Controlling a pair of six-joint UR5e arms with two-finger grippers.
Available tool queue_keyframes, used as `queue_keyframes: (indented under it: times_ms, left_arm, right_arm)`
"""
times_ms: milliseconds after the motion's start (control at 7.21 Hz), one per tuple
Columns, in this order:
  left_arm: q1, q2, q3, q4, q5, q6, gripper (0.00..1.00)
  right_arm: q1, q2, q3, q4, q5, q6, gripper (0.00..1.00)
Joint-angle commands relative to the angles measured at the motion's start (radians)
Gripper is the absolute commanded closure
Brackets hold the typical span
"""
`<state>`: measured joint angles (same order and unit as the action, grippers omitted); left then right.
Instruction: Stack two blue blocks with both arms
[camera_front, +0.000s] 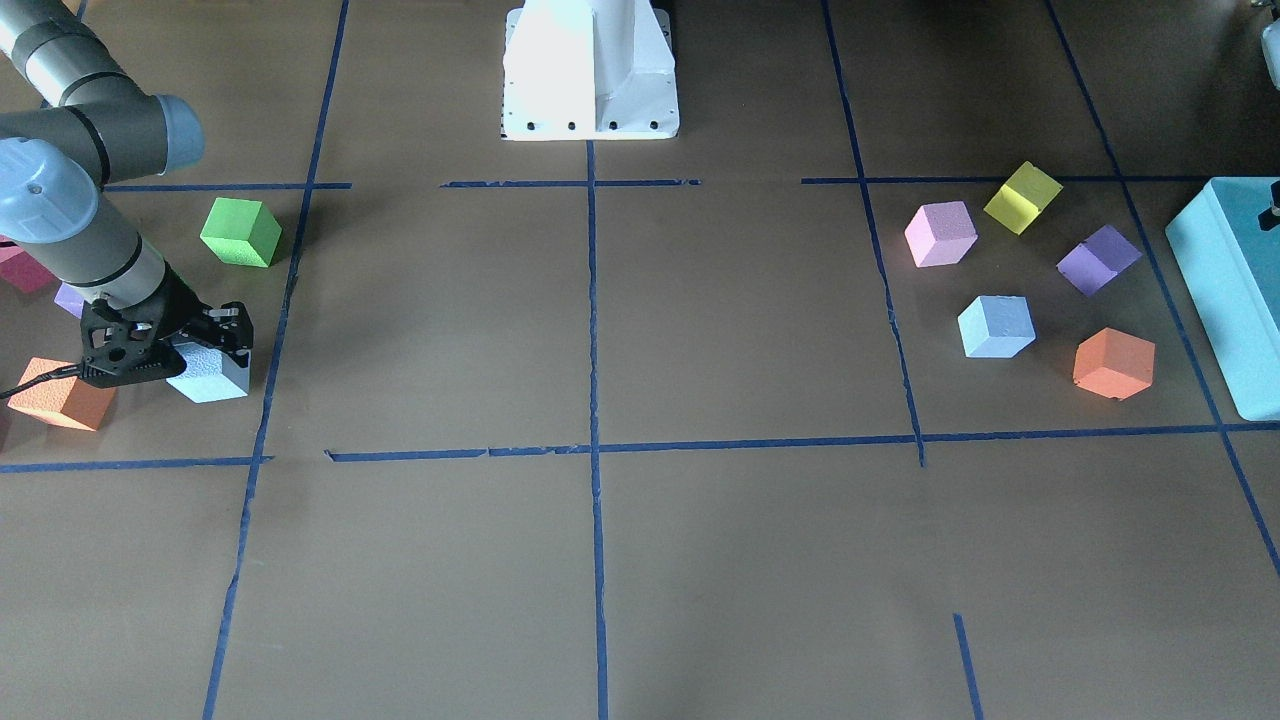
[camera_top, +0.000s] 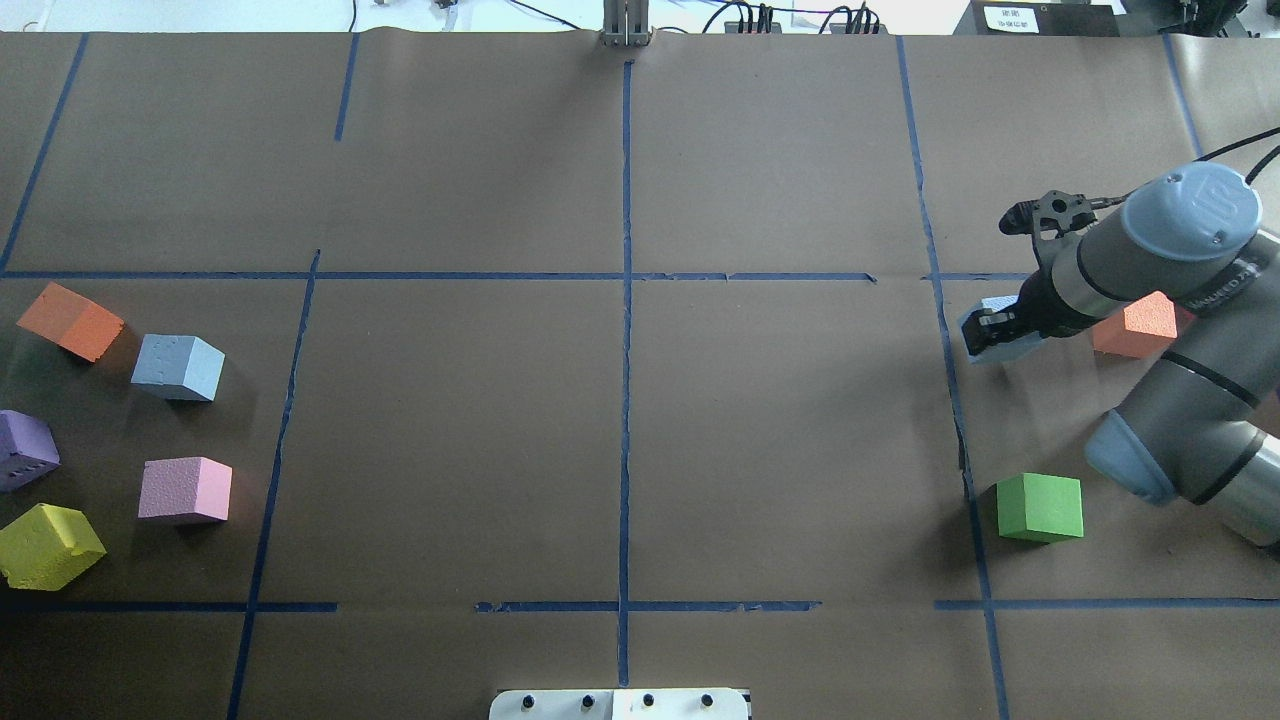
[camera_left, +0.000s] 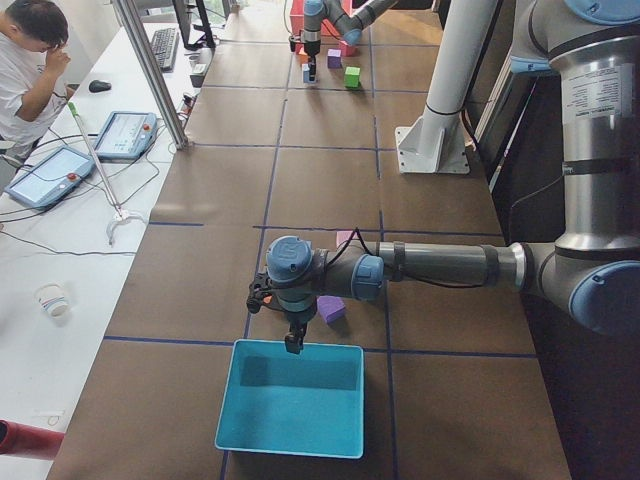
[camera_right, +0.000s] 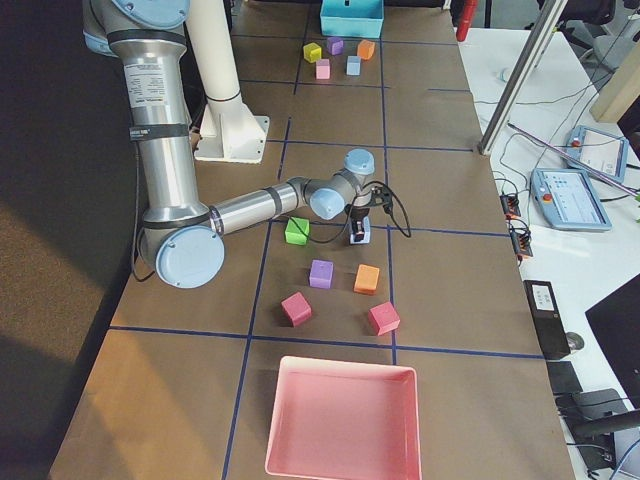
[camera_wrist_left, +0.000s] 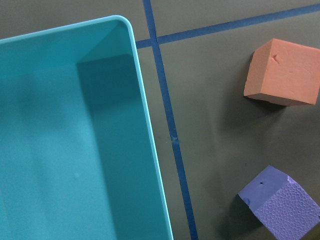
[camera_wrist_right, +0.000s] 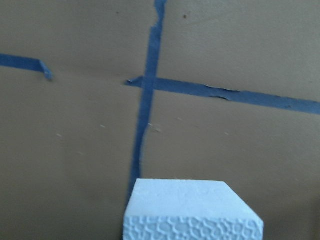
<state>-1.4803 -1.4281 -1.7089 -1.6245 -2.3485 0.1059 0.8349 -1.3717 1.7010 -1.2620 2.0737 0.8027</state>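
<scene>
Blue block (camera_front: 215, 382) sits in the right-hand zone just beside a tape line, and I see the right gripper (camera_front: 205, 346) down over it with its fingers narrow, pressed on opposite sides of the block. I can't tell if the block is off the paper or resting on it. In the right wrist view the block's top fills the bottom centre. Orange cube (camera_front: 62, 395) is just beside it and green cube (camera_front: 241, 232) is near, toward the robot. Other blue block (camera_front: 995, 327) lies well apart across the table in the left-hand zone, flat on the paper and untouched, with nothing on it. Around it are a second orange cube (camera_front: 1113, 363), pink cube (camera_front: 940, 234), yellow cube (camera_front: 1022, 197) and purple cube (camera_front: 1098, 260). Left gripper (camera_left: 293, 345) hangs over the rim of the teal box (camera_wrist_left: 148, 125); I can't tell its finger state.
</scene>
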Motion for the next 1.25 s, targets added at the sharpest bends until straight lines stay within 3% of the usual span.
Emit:
queue_keyframes:
  times_ms: [0,277,416,693,832,970,1109]
  left_arm:
    - [0.0,0.0,-0.002,0.0,0.0,0.0,0.0]
    - [0.002,0.0,-0.003,0.0,-0.017,0.0,0.0]
    - [0.002,0.0,0.0,0.002,-0.058,-0.002,0.0]
    - [0.002,0.0,0.003,0.002,-0.058,0.0,0.0]
    - [0.002,0.0,0.003,0.002,-0.058,-0.002,0.0]
    - [0.002,0.0,0.003,0.002,-0.058,-0.002,0.0]
    - [0.002,0.0,0.0,0.002,-0.058,-0.002,0.0]
  right_arm:
    - [-0.105,0.29,-0.003,-0.245,-0.02,0.184,0.92]
    - [-0.213,0.661,-0.299,-0.255,-0.125,0.443,0.91]
    - [-0.25,0.74,-0.375,-0.257,-0.162,0.478,0.9]
    - [-0.296,0.744,-0.405,-0.24,-0.234,0.474,0.84]
    - [-0.315,0.741,-0.438,-0.208,-0.244,0.474,0.7]
    - [-0.327,0.735,-0.481,-0.139,-0.251,0.475,0.27]
    - [-0.329,0.738,-0.491,-0.125,-0.27,0.483,0.01]
